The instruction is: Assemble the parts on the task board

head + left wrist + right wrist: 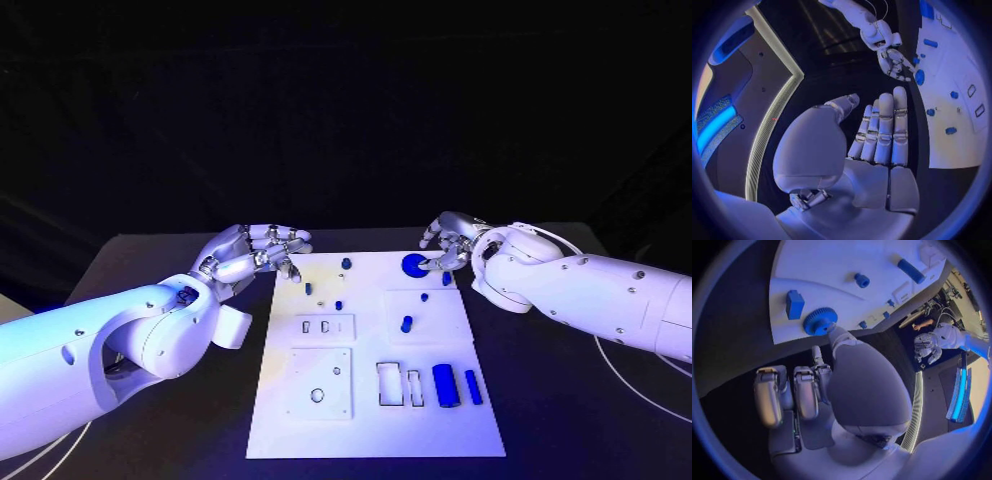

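One white rectangular task board (378,420) on the black table (159,420), between the two hands. Two silver hands: left hand (257,254) just off the board's far left corner, fingers straight and side by side with the thumb apart, holding nothing. Right hand (453,240) at the far right corner, fingers curled in, one fingertip (834,333) touching the blue toothed gear wheel (415,265); actual grip cannot be told. Beside the gear, a small blue block (794,304). Two blue cylinders (444,385) lie side by side near the board's near right, well away from both hands. Several tiny blue pegs (407,323) scattered mid-board. Nothing blocks the gear besides the right hand's own fingers.
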`<state>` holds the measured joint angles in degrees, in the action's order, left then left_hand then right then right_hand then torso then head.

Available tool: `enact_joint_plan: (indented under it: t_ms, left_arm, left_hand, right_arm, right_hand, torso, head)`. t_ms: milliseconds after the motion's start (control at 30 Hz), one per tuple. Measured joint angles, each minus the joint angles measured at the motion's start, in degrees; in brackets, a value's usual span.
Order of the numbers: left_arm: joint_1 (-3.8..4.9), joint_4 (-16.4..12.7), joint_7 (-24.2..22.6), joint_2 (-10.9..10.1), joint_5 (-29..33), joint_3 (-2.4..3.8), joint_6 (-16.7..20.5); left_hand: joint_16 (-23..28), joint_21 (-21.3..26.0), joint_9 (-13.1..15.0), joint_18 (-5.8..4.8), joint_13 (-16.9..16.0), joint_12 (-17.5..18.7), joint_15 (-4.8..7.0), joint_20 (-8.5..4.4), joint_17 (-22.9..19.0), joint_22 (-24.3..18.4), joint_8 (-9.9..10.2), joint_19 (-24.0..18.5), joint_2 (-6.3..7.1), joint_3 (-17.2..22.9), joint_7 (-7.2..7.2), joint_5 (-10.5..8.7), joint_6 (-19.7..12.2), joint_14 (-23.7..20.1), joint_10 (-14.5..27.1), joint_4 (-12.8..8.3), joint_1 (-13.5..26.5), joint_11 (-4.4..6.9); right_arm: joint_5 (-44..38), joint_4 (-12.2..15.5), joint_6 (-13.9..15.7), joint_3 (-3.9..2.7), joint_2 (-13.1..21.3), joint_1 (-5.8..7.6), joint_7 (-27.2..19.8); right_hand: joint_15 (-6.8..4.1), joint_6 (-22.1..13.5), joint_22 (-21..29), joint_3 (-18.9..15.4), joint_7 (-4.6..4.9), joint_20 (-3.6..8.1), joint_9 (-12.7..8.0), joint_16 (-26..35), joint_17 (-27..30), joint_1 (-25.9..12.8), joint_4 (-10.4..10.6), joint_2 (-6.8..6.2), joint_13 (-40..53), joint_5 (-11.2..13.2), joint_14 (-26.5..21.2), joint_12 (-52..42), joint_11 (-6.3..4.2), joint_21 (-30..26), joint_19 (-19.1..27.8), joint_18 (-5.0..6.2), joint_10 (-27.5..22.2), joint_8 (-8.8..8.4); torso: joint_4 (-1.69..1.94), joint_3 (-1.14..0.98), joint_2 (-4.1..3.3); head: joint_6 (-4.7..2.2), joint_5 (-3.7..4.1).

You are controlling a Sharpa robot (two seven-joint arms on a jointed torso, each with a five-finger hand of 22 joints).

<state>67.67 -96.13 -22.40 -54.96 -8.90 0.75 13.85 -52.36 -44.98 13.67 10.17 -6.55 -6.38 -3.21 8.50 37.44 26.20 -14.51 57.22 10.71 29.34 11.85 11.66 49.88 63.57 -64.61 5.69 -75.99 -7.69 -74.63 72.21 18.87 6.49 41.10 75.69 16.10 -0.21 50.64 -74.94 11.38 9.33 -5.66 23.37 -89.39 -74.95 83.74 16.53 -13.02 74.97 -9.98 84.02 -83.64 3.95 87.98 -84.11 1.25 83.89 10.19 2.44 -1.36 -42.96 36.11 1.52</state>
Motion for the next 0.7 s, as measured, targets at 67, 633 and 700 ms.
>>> enact_joint_plan:
  t_ms: [67,633,700]
  left_arm:
    - [0.0,0.0,0.0,0.0,0.0,0.0,0.0]
    - [0.0,0.0,0.1,0.0,-0.2,0.01,-0.2]
    - [0.0,0.0,0.1,0.0,-0.2,0.01,-0.2]
  left_hand:
    - [0.0,0.0,0.0,0.0,0.0,0.0,0.0,0.0,0.0,0.0,0.0,0.0,0.0,0.0,0.0,0.0,0.0,0.0,0.0,0.0,0.0,0.0]
    - [0.0,-0.3,0.0,0.0,0.0,0.0,0.0,0.0,0.0,0.1,0.0,0.0,0.0,0.2,0.0,0.0,0.0,0.0,0.0,-0.2,0.0,0.0]
    - [0.0,-0.3,0.0,0.0,0.0,0.0,0.0,0.0,0.0,0.1,0.0,0.0,0.0,0.2,0.0,0.0,0.0,0.0,0.0,-0.2,0.0,0.0]
  right_arm:
    - [0.0,-0.4,-0.4,0.02,-0.4,-0.1,0.4]
    - [-1.8,-2.2,-1.8,0.1,-2.2,-0.58,1.4]
    - [-1.9,-2.5,-1.8,0.11,-2.5,-0.67,1.4]
  right_hand:
    - [0.0,0.0,0.0,-0.1,0.0,0.0,0.0,0.0,0.0,-0.3,0.1,0.28,0.0,0.0,0.0,0.0,0.05,0.0,0.0,0.0,0.0,0.0]
    - [0.0,0.0,0.0,-0.3,0.0,0.0,0.0,0.0,0.0,-0.5,0.0,0.51,0.0,0.0,0.0,-0.6,0.05,0.7,0.0,0.0,0.0,0.27]
    - [0.0,0.0,0.0,-0.3,0.0,0.0,0.0,0.0,0.0,-0.5,0.0,0.51,0.0,0.0,0.0,-0.7,0.05,0.7,0.0,0.0,0.0,0.61]
  torso:
    - [-0.03,0.0,0.0]
    - [-0.13,-0.07,0.0]
    - [-0.13,-0.09,0.0]
  head:
    - [0.04,-0.05]
    - [0.26,-0.2]
    - [0.28,-0.21]
